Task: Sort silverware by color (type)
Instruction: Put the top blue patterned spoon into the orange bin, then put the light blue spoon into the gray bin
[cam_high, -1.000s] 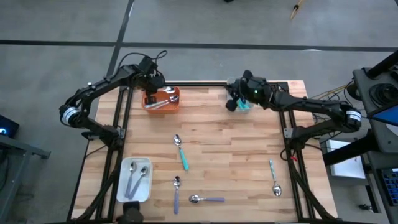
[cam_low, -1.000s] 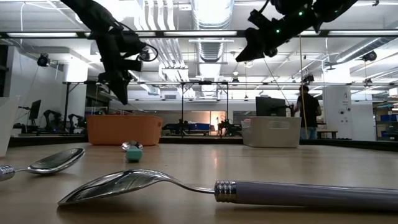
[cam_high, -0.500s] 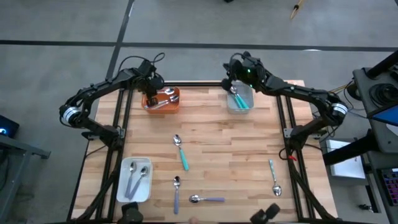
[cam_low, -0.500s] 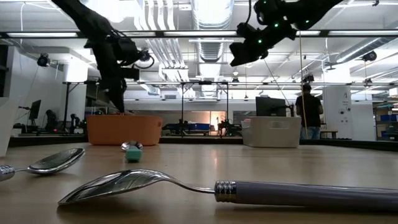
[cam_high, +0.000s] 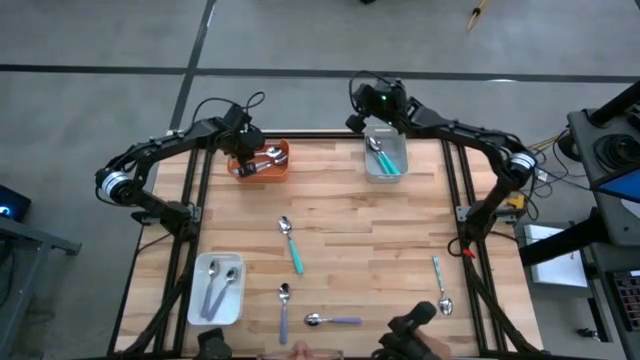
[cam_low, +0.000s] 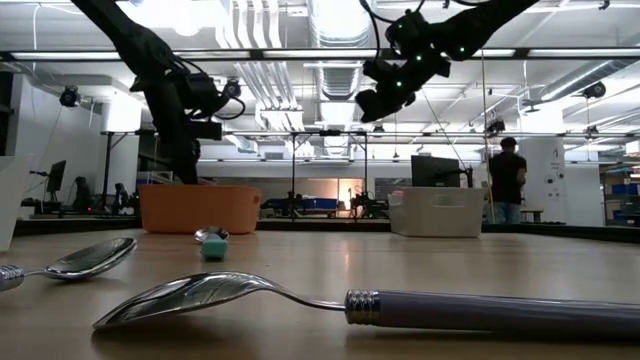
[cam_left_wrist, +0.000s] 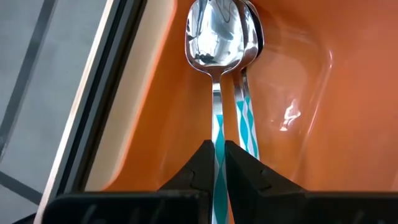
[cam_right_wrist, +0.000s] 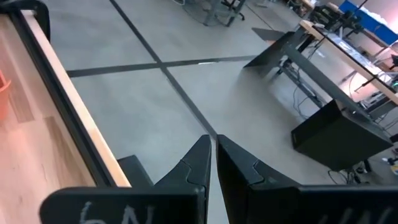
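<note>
Left wrist view: left gripper (cam_left_wrist: 219, 163) fingers are pinched onto a teal-striped metal spoon (cam_left_wrist: 214, 56) inside the orange rectangular tray (cam_left_wrist: 298, 93), beside a second spoon.
Right gripper (cam_high: 372, 100): fingers closed, nothing held, beyond the surface's (cam_high: 340, 220) far edge.
Risk: wrong sorting may result if teal belongs in the grey tray (cam_high: 386, 160); four spoons remain loose.

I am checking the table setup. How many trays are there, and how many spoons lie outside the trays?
Trays: 3 (orange tray, grey tray, white tray)
Spoons outside trays: 4 (teal spoon, lavender spoons, right-side spoon)
Total: 7
</note>
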